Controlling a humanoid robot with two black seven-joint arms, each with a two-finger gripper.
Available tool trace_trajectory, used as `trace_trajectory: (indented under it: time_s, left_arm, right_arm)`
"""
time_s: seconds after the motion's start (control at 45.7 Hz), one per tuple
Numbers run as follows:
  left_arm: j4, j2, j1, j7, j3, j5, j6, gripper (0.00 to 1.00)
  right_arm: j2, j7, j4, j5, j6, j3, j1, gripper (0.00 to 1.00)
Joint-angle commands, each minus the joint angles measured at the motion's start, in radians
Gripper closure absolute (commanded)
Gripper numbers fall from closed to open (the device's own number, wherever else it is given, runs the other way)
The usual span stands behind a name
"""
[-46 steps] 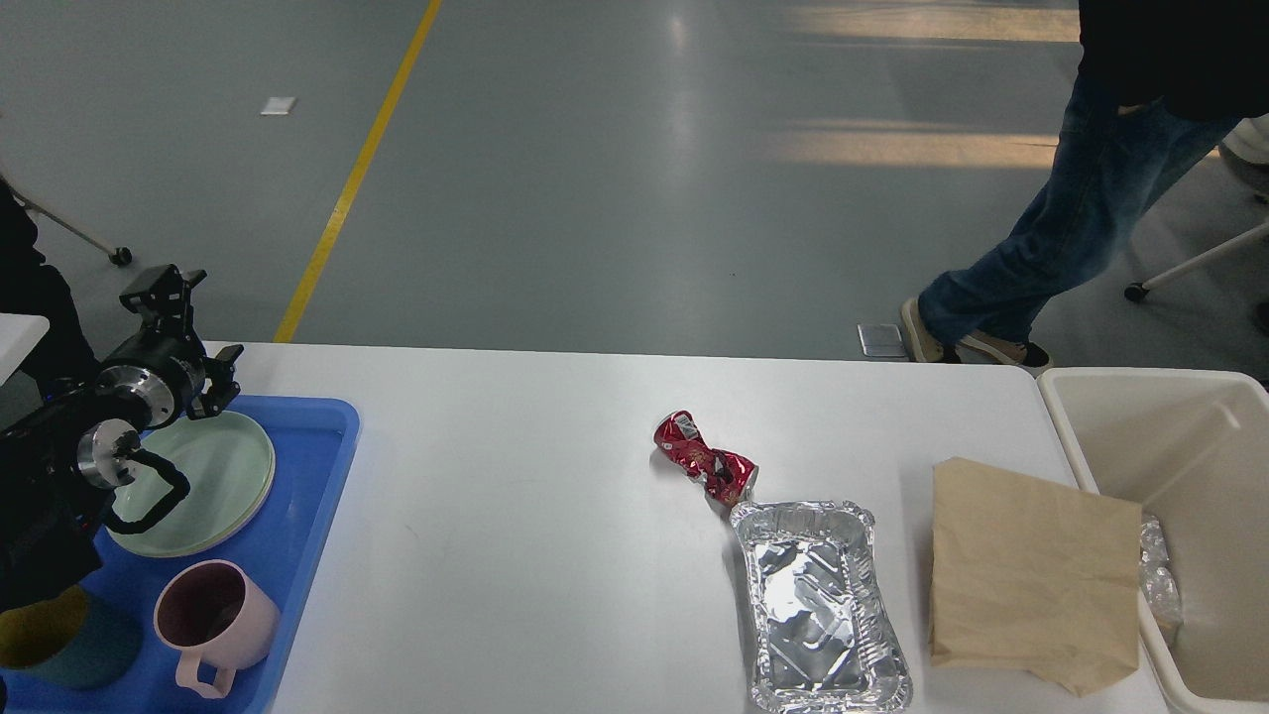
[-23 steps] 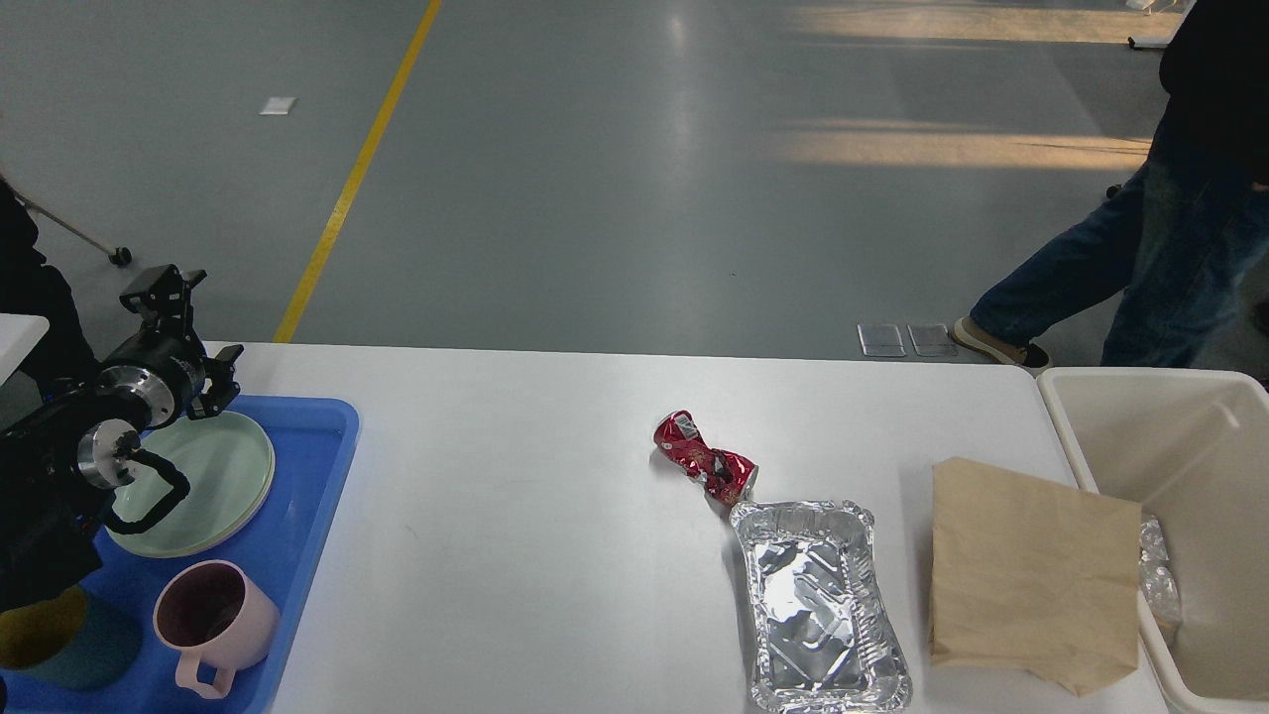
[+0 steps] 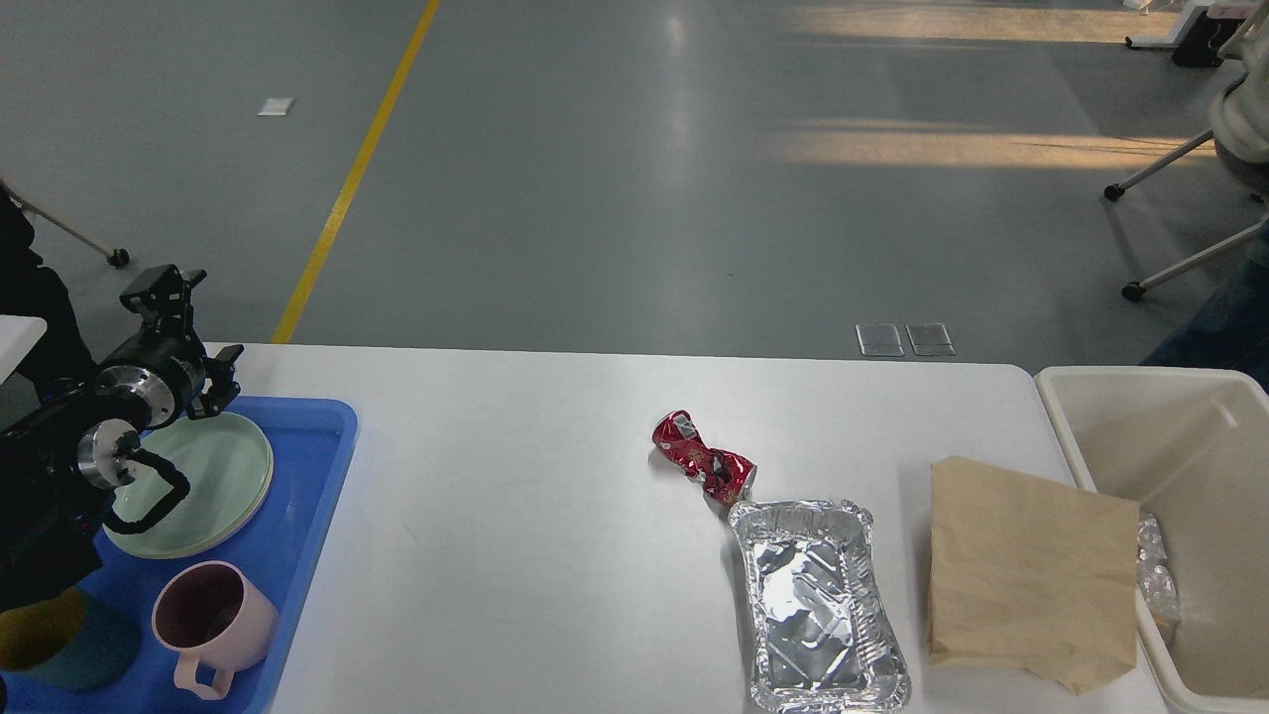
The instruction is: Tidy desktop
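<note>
The white desktop [image 3: 535, 535] fills the lower part of the head view. On it lie a crushed red can [image 3: 704, 464], an empty foil tray [image 3: 818, 605] just in front of the can, and a brown paper bag [image 3: 1031, 570] to the right. My left gripper [image 3: 195, 332] is at the far left, above the back edge of the blue tray [image 3: 307, 516]. Its fingers are spread apart and hold nothing. It is far from the can. My right arm is out of view.
The blue tray holds a pale green plate [image 3: 198, 481], a pink mug [image 3: 208, 620] and a dark teal cup [image 3: 59, 640]. A cream bin [image 3: 1190, 456] stands at the right table edge with crumpled clear plastic [image 3: 1155, 575] inside. A person's leg [image 3: 1224, 322] shows at far right.
The person behind the table has walked off to the right, almost out of view. My left arm and the things on the desktop have not moved.
</note>
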Motion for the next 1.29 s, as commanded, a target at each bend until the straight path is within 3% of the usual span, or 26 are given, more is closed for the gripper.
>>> trace_trajectory:
  time_s: [0.0,1.27]
  left_arm:
    - [0.000,0.000,0.000,0.000,0.000,0.000,0.000,0.04]
    - [0.000,0.000,0.000,0.000,0.000,0.000,0.001,0.04]
  right_arm:
    - [0.006,0.000,0.036,-0.001,0.000,0.003,0.002,0.00]
    - [0.186,-0.003,0.021,0.020,0.000,0.135,-0.248,0.00]
